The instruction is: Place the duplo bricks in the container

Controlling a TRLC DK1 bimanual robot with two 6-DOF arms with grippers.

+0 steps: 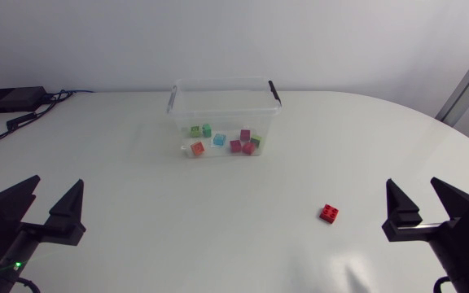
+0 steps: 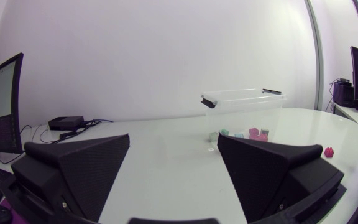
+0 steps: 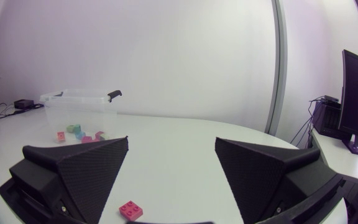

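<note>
Pickup of the last loose piece looks next, calling for the right gripper, fingers apart and empty, to drop onto the small red duplo brick on the white bench just ahead, with the clear plastic container well beyond.

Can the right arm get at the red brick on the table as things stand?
Probably yes. The red brick lies alone on the table, just ahead of the open jaws of the right arm, with nothing between them.
</note>
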